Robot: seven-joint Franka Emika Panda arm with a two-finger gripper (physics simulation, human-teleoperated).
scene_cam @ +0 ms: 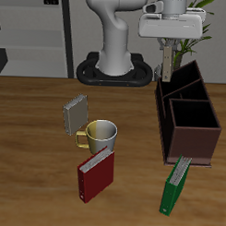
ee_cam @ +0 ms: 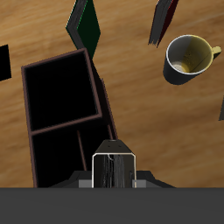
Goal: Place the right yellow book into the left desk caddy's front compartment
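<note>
Overhead, the gripper (scene_cam: 166,67) pinches the right yellow book (scene_cam: 167,63), a thin hardcover held upright between nearly closed fingers (scene_cam: 164,54), just above the rear well of the boxy maroon left desk caddy (scene_cam: 192,132).

1. Table (scene_cam: 31,130): warm brown wood, streaked grain running across it.
2. Left desk caddy (scene_cam: 190,136): dark brown-maroon walls; the wells (ee_cam: 61,92) look near black inside.
3. Yellow book (scene_cam: 75,113) beside the mug: grey-tan cover, pale page edges.
4. Mug (scene_cam: 101,135): grey-white outside, yellow within, with a handle of the same yellow.
5. Red book (scene_cam: 94,175): dark red cover, whitish page edge.
6. Green book (scene_cam: 174,185): deep green cover, pale grey page edge.
7. Robot arm (scene_cam: 118,32): white, on a black base plate.
8. Gripper (scene_cam: 166,67): light grey body with darker grey fingers; a grey-tan book (ee_cam: 114,169) shows between them.
9. Plant (scene_cam: 196,35) behind: green leaves.
</note>
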